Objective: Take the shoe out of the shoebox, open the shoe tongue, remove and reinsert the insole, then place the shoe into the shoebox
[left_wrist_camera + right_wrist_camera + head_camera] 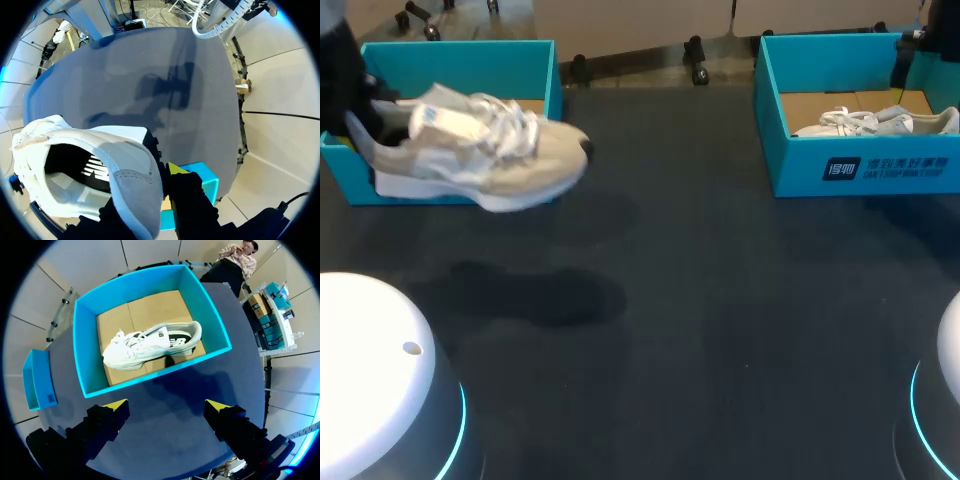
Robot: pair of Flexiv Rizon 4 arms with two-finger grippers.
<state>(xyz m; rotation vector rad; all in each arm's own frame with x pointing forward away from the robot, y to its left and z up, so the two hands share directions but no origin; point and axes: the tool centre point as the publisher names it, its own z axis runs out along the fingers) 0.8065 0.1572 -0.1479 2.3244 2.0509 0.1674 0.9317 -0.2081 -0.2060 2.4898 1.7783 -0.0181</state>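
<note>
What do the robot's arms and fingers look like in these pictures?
The left arm and right arm have white rounded bodies, each with a glowing cyan ring. The right gripper has two bulky black fingers with yellow wedge tips; the left gripper is black too, one yellow tip showing.

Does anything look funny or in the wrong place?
The beige shoe is odd: it hangs in the air, its toe poking out past the left shoebox over the table. The left hand pinches its heel. The white shoe lies in the right shoebox, nothing odd there.
</note>
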